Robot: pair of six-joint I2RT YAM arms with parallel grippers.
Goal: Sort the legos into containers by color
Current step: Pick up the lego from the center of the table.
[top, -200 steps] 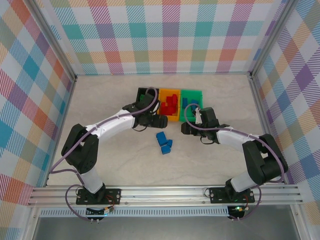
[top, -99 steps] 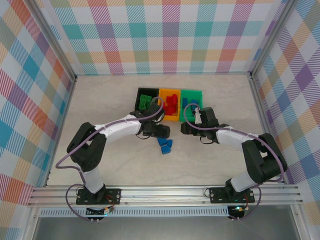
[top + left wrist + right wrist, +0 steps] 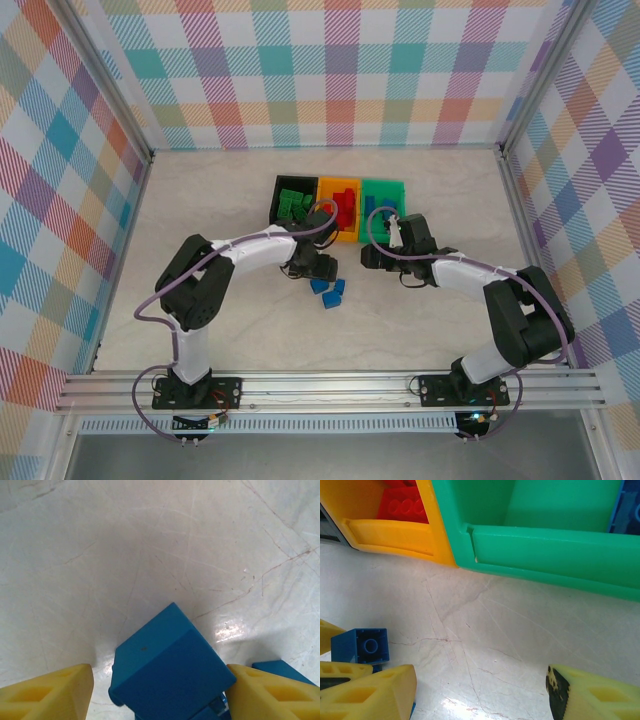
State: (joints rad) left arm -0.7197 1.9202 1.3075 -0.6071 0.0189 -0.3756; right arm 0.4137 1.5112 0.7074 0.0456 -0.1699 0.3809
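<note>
Several blue legos [image 3: 328, 290] lie loose on the table in front of the containers. My left gripper [image 3: 318, 272] is low over them. In the left wrist view one blue lego [image 3: 170, 670] sits tilted between my yellow fingers [image 3: 50, 690]. The right finger touches its corner and a gap remains on the left, so my left gripper [image 3: 160, 695] is open. My right gripper [image 3: 368, 257] hovers open and empty just in front of the green bin [image 3: 545, 550]. Green legos lie in the black bin [image 3: 275, 200], red ones [image 3: 402, 505] in the orange bin [image 3: 395, 535].
A second blue lego [image 3: 285, 670] lies just beyond my left gripper's right finger. The blue lego [image 3: 362, 645] between my left gripper's fingers shows past my right gripper's left finger. A blue lego [image 3: 625, 510] sits inside the green bin. Chequered walls enclose the table.
My left gripper has swung from the black bin down to the loose blue legos, and its jaws have narrowed around one. The right arm has stayed still.
</note>
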